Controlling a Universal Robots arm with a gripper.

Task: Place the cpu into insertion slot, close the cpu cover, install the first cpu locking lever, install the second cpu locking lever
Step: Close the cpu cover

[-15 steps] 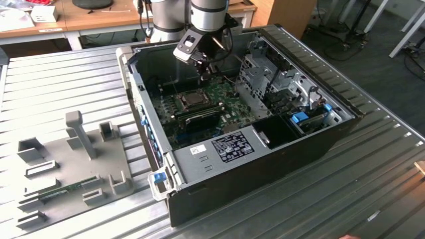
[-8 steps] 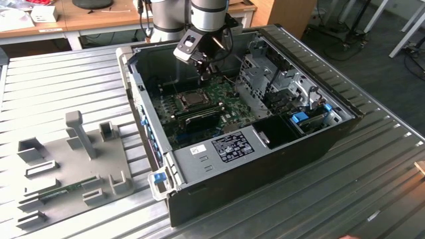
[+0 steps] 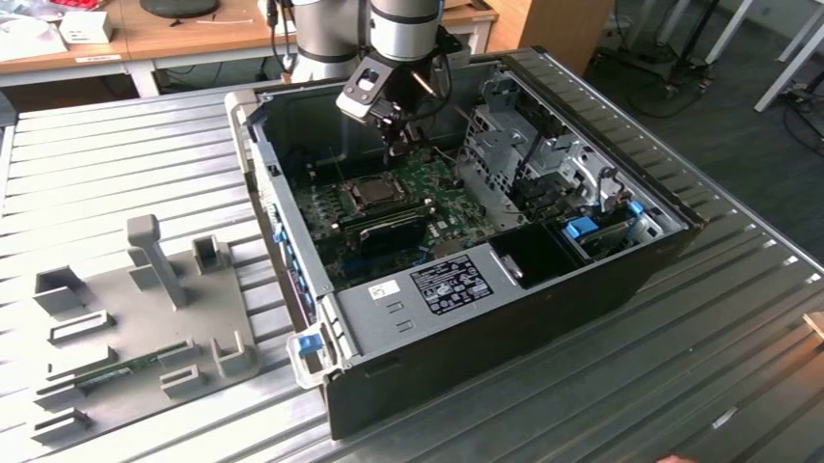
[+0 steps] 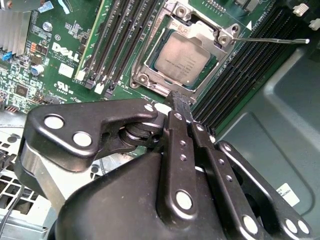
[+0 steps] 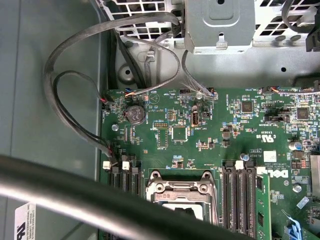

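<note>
A: Where's the gripper point(image 4: 181, 102)?
B: Fingers together, nothing btwn them afaict. Tips sit right at the insertion slot point(image 4: 141, 79) edge.
A: And the cpu point(image 4: 186, 59)?
B: In the slot. The cpu cover point(image 4: 202, 31) looks down over it, chip face showing thru the window.
A: Risk?
B: The locking lever point(image 4: 270, 40) juts free past the slot's far corner, unlatched. Thin rod, so the tips could prob slip off & scrape the green board point(image 4: 65, 65) beside the slot.
</note>
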